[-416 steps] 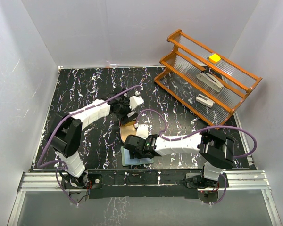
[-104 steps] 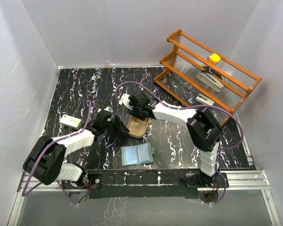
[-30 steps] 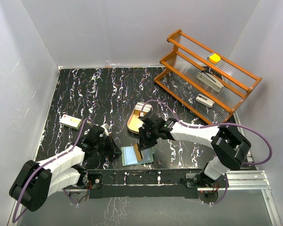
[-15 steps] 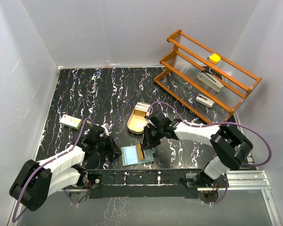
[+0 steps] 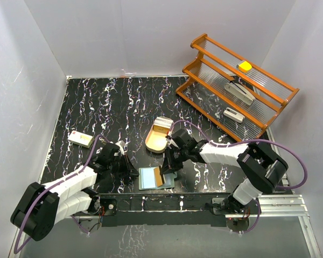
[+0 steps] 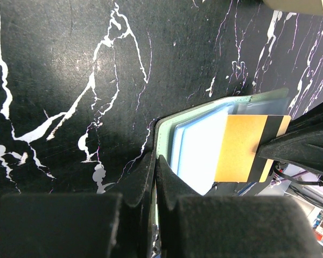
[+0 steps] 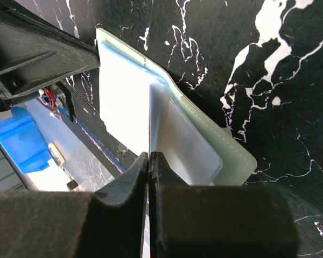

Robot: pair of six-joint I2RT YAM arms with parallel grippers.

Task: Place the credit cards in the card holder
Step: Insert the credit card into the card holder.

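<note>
On the black marbled desk (image 5: 97, 102), the open teal card holder (image 5: 146, 180) lay lower centre in the top view, pale blue pockets up, long axis left-right. The right pincer (image 5: 169, 167), clamped on an orange-tan credit card (image 5: 158, 176), held it over the holder's middle; the left pincer (image 5: 132, 174), closed, gripped its left edge.

A black marble-patterned tabletop (image 5: 97, 102) with white veins filled the enclosure, shut in by plain white walls (image 5: 151, 37) on the left, far and right sides. An orange wooden rack (image 5: 196, 69) with ribbed clear shelves stood at the tabletop's far right corner. An aluminium rail (image 5: 290, 203) ran along the near edge. Light was even and soft.
</note>
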